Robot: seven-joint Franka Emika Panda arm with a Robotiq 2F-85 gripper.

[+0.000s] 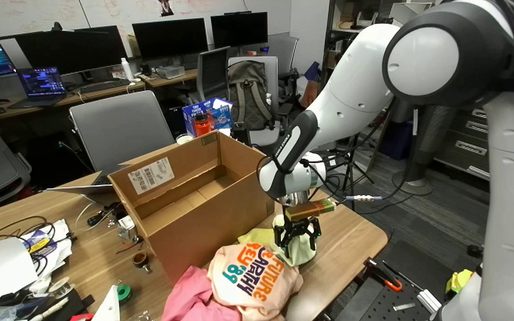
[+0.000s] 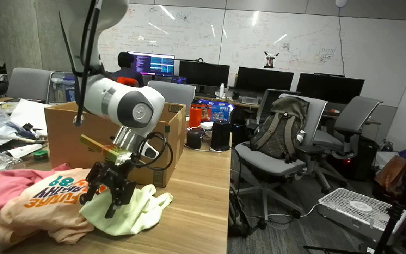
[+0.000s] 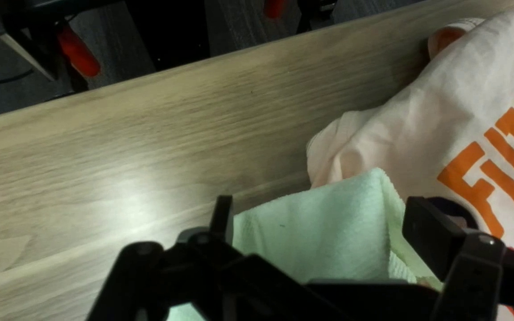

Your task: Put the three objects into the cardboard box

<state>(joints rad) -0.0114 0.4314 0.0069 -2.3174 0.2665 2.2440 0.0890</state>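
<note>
The open cardboard box stands on the table; it also shows in an exterior view. The visible part of its floor is bare. A pale green cloth lies crumpled beside it. A peach garment with printed letters lies against the green cloth. A pink cloth lies partly under the peach garment. My gripper points down at the green cloth, fingers apart. In the wrist view my gripper has the green cloth between its open fingers.
A yellowish cloth part shows between box and peach garment. Cables, papers, a green spool and a small brown cup lie left of the box. An orange bottle stands behind it. The table edge runs near the cloths.
</note>
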